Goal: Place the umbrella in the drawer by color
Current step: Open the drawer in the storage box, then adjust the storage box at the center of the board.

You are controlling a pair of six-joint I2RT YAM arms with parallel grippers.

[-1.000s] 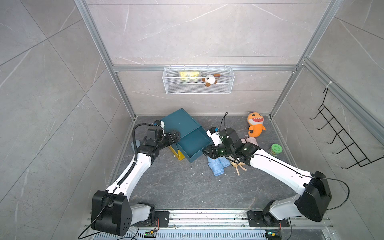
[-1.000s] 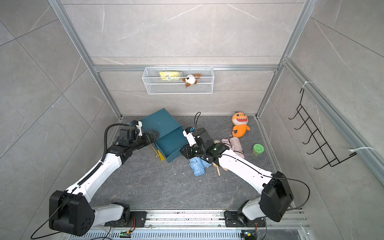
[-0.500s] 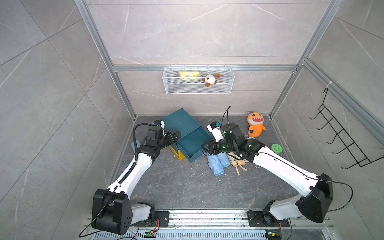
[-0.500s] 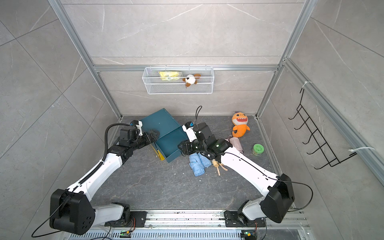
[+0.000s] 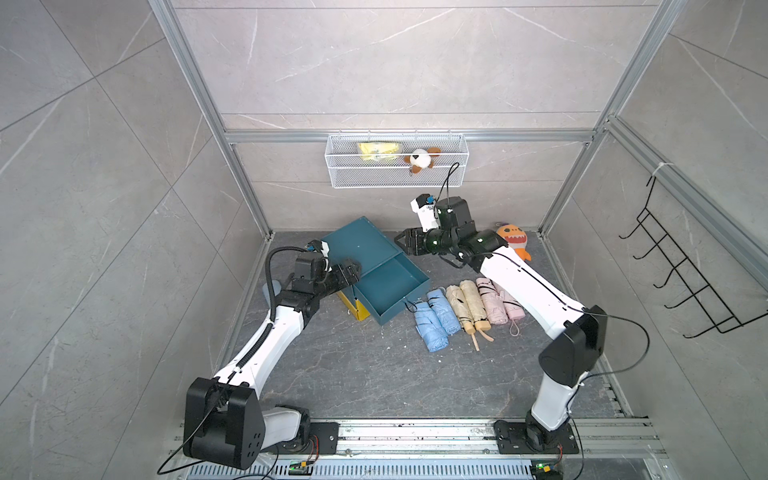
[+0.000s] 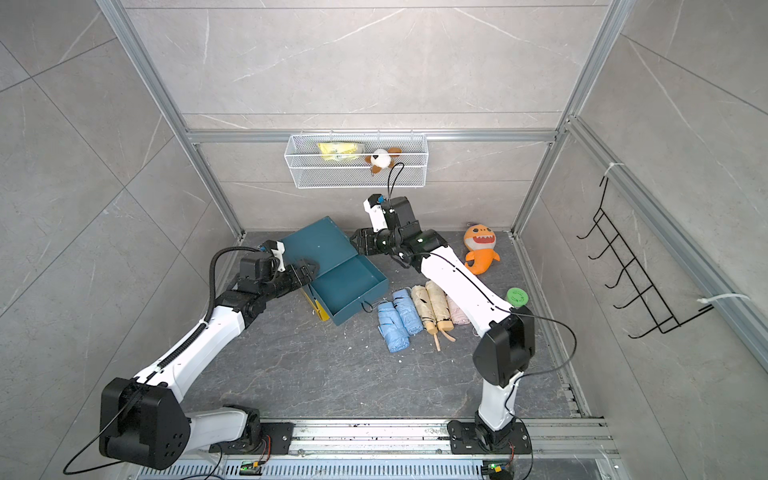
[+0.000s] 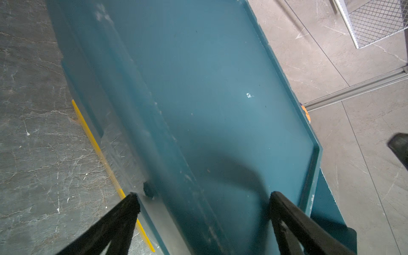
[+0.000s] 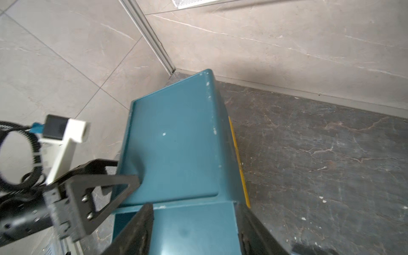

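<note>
Plainly, the teal cabinet [image 5: 356, 248] is the mark to steer by; it stands on the dark floor with its top drawer [image 5: 386, 282] pulled out and bare inside, and a yellow drawer [image 5: 352, 308] peeps out beneath. The left gripper [image 5: 352, 268] sits at the cabinet's top on the side nearest the left arm; its jaws are spread wide, one finger by the cabinet's side edge and one over its top, and they grasp nothing. The right gripper [image 5: 402, 245] hovers just off the cabinet's opposite side, near the back end of the open drawer; its jaws stand apart and empty. The umbrellas lie in a row on the floor just beside the drawer's front; the blue umbrellas [image 5: 431, 328] are nearest the cabinet, then the beige umbrellas [image 5: 467, 303], and the pink umbrellas [image 5: 496, 301] are farthest from it.
</note>
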